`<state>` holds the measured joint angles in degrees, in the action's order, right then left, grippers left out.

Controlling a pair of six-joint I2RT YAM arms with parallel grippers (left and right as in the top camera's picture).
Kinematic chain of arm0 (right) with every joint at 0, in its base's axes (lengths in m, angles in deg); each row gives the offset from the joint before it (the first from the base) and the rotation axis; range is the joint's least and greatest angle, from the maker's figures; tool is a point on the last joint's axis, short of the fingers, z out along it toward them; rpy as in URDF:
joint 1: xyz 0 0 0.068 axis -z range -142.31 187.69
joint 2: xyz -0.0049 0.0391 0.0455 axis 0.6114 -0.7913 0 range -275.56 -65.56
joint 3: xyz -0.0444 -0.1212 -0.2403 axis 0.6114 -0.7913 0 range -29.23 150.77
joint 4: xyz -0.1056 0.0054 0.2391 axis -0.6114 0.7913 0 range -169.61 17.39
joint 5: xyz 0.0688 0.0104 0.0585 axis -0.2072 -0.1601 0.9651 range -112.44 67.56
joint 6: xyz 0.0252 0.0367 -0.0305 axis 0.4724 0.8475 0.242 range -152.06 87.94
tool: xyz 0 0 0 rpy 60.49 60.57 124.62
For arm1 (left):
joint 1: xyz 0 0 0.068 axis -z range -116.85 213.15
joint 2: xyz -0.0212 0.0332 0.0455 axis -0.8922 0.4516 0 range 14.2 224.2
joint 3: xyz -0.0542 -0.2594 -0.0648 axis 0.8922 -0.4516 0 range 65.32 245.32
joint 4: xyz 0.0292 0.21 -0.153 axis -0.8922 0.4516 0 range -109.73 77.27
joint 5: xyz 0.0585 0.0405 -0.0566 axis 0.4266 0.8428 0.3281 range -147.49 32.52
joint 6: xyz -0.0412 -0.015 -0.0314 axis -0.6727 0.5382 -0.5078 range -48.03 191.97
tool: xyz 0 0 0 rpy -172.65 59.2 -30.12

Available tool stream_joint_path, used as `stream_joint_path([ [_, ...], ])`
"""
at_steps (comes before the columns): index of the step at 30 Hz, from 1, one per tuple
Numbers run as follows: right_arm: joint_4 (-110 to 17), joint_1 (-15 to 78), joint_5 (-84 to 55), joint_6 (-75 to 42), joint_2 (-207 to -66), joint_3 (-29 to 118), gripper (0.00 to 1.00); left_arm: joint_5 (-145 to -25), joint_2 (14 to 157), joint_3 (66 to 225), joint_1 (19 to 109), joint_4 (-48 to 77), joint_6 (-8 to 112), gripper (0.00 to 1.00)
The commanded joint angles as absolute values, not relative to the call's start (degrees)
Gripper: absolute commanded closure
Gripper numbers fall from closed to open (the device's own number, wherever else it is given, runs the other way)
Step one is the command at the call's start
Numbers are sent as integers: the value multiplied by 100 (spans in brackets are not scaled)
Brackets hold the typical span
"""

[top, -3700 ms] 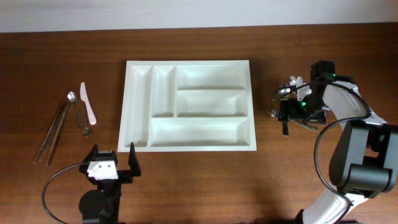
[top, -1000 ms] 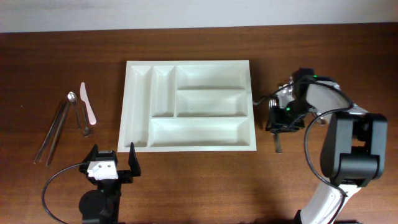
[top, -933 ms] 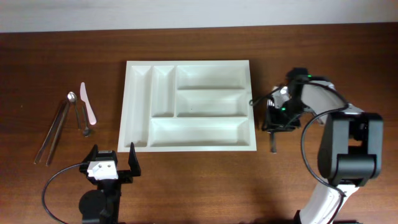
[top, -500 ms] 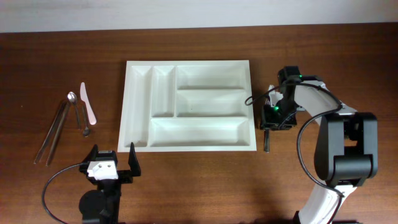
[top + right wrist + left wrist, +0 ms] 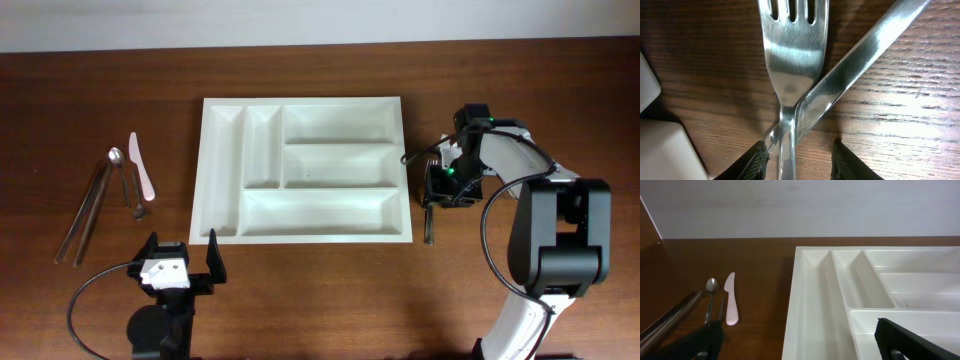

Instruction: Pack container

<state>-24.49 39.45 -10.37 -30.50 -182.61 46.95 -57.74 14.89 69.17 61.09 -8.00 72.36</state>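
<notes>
The container (image 5: 224, 170) is a white cutlery tray lying mid-table with all its compartments bare. Close to its right edge hangs my right gripper (image 5: 443, 186), part open around a steel fork (image 5: 792, 55) and a second steel piece (image 5: 860, 60) that crosses it. Both run down between the fingers (image 5: 760, 161) of that gripper (image 5: 800, 161), and a dark handle end (image 5: 428, 226) sticks out below. The container's white edge (image 5: 667, 152) shows at the lower left of the right wrist view. My left gripper (image 5: 181, 262) stands open at the front left, its jaws (image 5: 802, 350) spread before the container (image 5: 815, 300).
Left of the tray lie a spoon (image 5: 115, 157), a pale plastic knife (image 5: 141, 167), long tongs (image 5: 84, 212) and a small dark utensil (image 5: 134, 196). The left wrist view shows the spoon (image 5: 712, 286), knife (image 5: 730, 305) and tongs (image 5: 670, 321) too. A wall bounds the table's far edge.
My right gripper has travelled left from the table's right side to the tray's right edge, and the fork and the other steel piece came with it. The left arm has stayed put.
</notes>
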Motion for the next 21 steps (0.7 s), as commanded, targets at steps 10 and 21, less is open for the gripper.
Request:
stream_joint_path([
  [10,-2821,4035,-1520,-2383,-19054,3244,56,-5817,1454,6882,6074,-813,7284,1],
  [21,-2941,4035,-1328,-2188,-19054,2591,56,-5817,1454,6882,6074,-813,7284,1],
])
